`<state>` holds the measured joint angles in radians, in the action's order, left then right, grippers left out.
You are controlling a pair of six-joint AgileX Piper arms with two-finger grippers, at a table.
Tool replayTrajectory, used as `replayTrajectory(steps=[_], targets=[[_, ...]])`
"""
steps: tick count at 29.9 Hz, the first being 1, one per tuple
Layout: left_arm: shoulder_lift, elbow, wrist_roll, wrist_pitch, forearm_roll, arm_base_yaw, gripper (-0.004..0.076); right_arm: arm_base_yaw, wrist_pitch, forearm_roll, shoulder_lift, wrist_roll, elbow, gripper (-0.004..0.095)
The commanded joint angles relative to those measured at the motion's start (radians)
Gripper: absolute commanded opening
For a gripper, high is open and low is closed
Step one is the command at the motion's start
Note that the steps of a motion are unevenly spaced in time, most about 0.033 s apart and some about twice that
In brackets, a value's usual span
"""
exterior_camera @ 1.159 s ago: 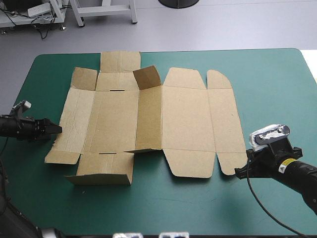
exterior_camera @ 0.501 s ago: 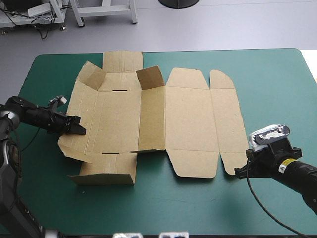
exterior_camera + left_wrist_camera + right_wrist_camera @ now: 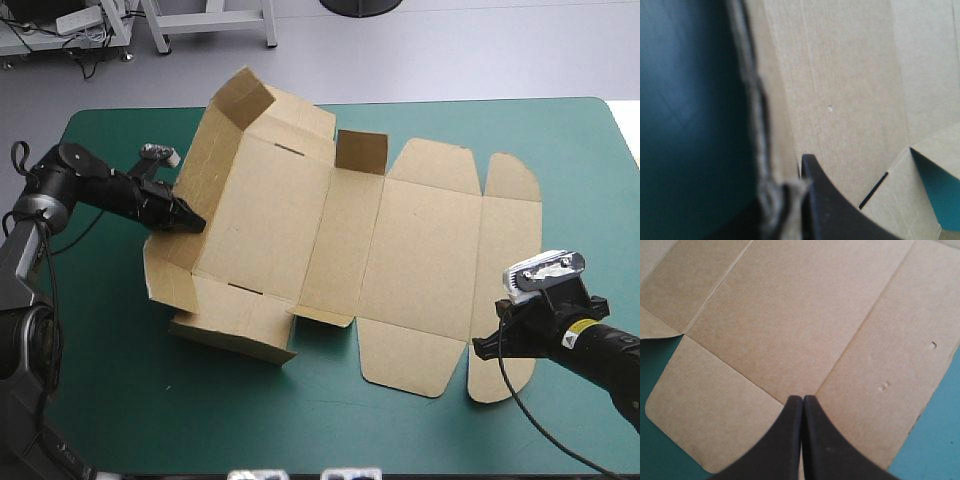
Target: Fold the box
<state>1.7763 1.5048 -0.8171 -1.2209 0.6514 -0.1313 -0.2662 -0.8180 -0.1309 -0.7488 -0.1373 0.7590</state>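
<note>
Brown box [image 3: 400,240]: left wall tilted up off teal-green surface [image 3: 100,380], edge apparently pinched in left end effector [image 3: 192,222]. The right end effector [image 3: 802,399] is closed, empty, over flat right panel.

The box [image 3: 400,250] is matt brown board, its cut edge frayed. The bench [image 3: 120,400] cover looks smooth, the fingers [image 3: 830,440] matt black.

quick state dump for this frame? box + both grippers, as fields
box: brown cut sheet on the teal-green table; left wall raised, right panels flat
left gripper: shut on the box, at the edge of the raised left wall
right gripper: shut, holding nothing, over the sheet's near right end; contact can't be told
fold state: begun on the left side only
</note>
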Motion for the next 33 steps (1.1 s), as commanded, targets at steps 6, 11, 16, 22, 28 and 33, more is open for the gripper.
replayTrajectory(steps=[6, 11, 16, 22, 28, 33], targets=[[-0.16, 0.309, -0.077, -0.078, -0.111, 0.192, -0.0009, 0.002, 0.071, -0.005, 0.003, -0.037, 0.091, -0.002], [-0.19, 0.389, -0.097, -0.076, -0.415, 0.365, -0.0009, 0.002, 0.071, -0.005, 0.003, -0.045, 0.171, -0.002], [-0.199, 0.39, -0.087, -0.076, -0.688, 0.525, -0.0009, 0.002, 0.073, -0.005, 0.003, -0.045, 0.238, -0.002], [-0.201, 0.39, -0.064, -0.05, -0.792, 0.657, -0.0009, 0.002, 0.079, -0.005, 0.003, -0.055, 0.287, -0.002], [-0.201, 0.39, -0.041, 0.018, -0.937, 0.774, -0.0009, 0.002, 0.065, 0.007, -0.056, -0.058, 0.386, -0.002], [-0.201, 0.39, 0.009, 0.024, -1.027, 0.857, -0.0009, 0.002, 0.039, 0.026, -0.149, -0.058, 0.518, -0.002]])
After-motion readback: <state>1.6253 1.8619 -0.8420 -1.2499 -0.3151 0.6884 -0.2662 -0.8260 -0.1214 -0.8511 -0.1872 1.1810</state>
